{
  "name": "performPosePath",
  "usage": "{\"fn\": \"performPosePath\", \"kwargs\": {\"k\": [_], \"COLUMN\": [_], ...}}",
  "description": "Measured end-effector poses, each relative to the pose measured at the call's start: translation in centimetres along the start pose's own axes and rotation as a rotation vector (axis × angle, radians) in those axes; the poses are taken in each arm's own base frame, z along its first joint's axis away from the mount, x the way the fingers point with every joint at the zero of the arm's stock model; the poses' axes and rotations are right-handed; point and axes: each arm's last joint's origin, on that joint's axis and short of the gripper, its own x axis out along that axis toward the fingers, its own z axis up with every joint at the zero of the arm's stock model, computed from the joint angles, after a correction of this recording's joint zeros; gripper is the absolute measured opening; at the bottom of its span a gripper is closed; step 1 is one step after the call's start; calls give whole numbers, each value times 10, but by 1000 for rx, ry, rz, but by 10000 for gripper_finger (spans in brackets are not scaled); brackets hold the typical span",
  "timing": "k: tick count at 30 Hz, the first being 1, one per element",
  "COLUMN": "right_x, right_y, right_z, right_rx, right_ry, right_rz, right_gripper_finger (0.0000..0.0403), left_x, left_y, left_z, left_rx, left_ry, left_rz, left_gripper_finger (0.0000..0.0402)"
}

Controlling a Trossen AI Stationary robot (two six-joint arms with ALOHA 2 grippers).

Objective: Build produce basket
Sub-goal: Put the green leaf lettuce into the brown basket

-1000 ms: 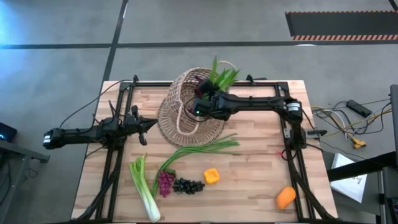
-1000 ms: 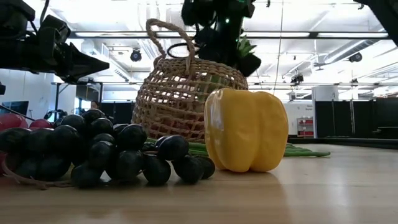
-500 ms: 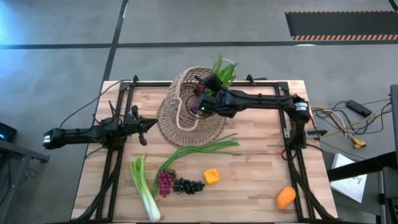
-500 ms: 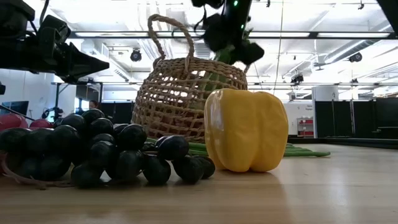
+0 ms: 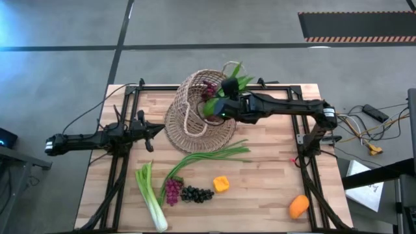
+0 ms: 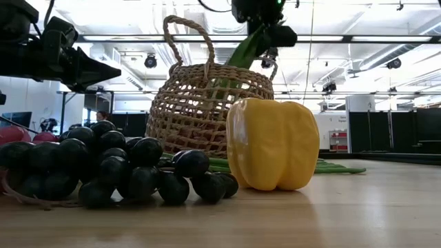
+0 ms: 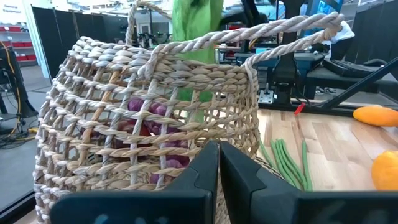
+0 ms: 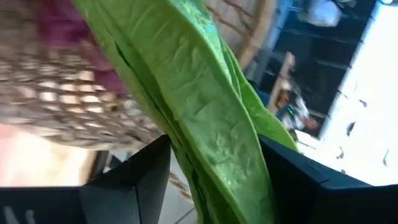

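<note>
The wicker basket (image 5: 195, 114) stands on the table at the far middle, with purple produce (image 7: 146, 121) inside. My right gripper (image 5: 216, 106) is above the basket's rim, part open around leafy greens (image 5: 234, 73). In the low view the gripper (image 6: 265, 24) is high up and the greens' stalk (image 6: 240, 54) slants down into the basket (image 6: 207, 110). My left gripper (image 5: 153, 130) is shut and empty, level, just left of the basket (image 7: 155, 112). A leek (image 5: 149, 195), green onions (image 5: 208, 158), purple grapes (image 5: 172, 190), black grapes (image 5: 196, 194), a yellow pepper (image 5: 221, 184) and an orange (image 5: 298, 206) lie on the table. My right gripper has the leafy greens between its two fingers (image 8: 134, 180), across the bunch of leaves (image 8: 205, 124). The greens are tilted, with leaf tips past the basket's far rim and the stalk end down inside the basket. Whether that end rests on anything is hidden by the weave.
The produce lies in a row along the near half of the table, with the orange near the right front corner. Dark frame rails (image 5: 286, 91) run along the table's far and side edges. Bare wood lies between the basket and the green onions' right end.
My right gripper has risen above the basket and shifted a little toward the table's right edge, and has part opened, with the greens still between its fingers. The greens have tipped: their stalk now slants down into the basket.
</note>
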Motion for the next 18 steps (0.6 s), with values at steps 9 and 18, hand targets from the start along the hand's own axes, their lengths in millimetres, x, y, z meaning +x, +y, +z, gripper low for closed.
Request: {"fn": "performPosePath", "kwargs": {"k": [9, 18], "right_x": [6, 6], "right_y": [8, 16], "right_z": [7, 1], "right_rx": [36, 124], "right_ry": [-73, -49], "right_rz": [118, 233], "right_gripper_finger": [217, 217], "left_x": [0, 0], "left_y": [0, 0], "left_z": [0, 0], "left_rx": [0, 0], "left_ry": [2, -1], "left_rz": [0, 0], "left_gripper_finger": [0, 0]}}
